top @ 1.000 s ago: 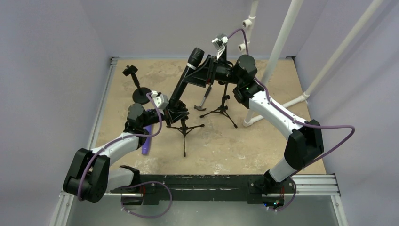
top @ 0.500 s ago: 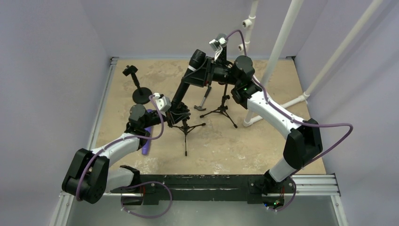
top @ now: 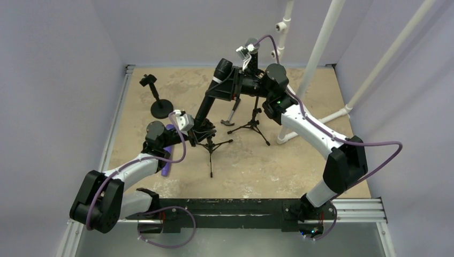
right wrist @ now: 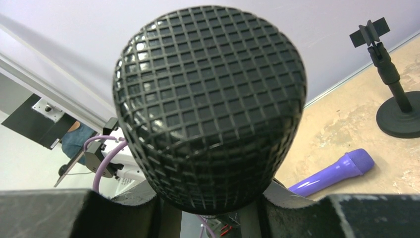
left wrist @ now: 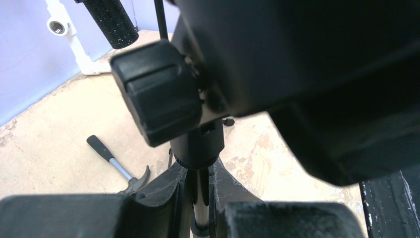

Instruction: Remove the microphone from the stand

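The right end effector [top: 229, 87] pinches the black microphone [top: 207, 104] just below its head as it slants up from the tripod stand [top: 210, 144], whose post the left end effector [top: 199, 128] clamps.

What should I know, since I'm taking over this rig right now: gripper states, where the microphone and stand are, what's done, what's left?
Left gripper: fingers closed on the black tripod stand, just under its clip knob.
Right gripper: fingers closed on the black mesh-headed microphone, below its head.
The microphone slants up from the stand's clip and appears to be still seated in it.
Done: both grasps.
Left to do: pull the microphone free with the stand braced.
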Motion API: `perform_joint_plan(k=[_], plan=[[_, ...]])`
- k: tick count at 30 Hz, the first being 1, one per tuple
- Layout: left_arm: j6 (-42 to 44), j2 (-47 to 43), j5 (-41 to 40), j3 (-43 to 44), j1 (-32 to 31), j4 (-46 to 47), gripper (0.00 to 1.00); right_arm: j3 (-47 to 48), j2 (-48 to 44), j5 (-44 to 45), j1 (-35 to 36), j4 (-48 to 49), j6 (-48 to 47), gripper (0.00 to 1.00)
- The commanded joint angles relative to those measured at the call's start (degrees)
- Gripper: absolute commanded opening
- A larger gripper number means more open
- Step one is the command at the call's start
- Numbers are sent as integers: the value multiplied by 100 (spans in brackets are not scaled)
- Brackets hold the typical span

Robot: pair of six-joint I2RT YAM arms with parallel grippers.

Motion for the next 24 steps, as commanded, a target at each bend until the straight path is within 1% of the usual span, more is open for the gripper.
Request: perform_joint_plan(k=[1,10,17,24], plan=[[658,-72,513,-189,-36,111,0,87,-252,193,-72,-58,20,0],[889,-88,527,-332,-36,71,0,20,-397,225,-293,-48,74,0],[812,-54,360,-385,-36,100,0,267,-415,430,-307,-815,-101,0],[771,-33,401,-352,-32,50,0,632,-350,279,-319,-998,-321,0]])
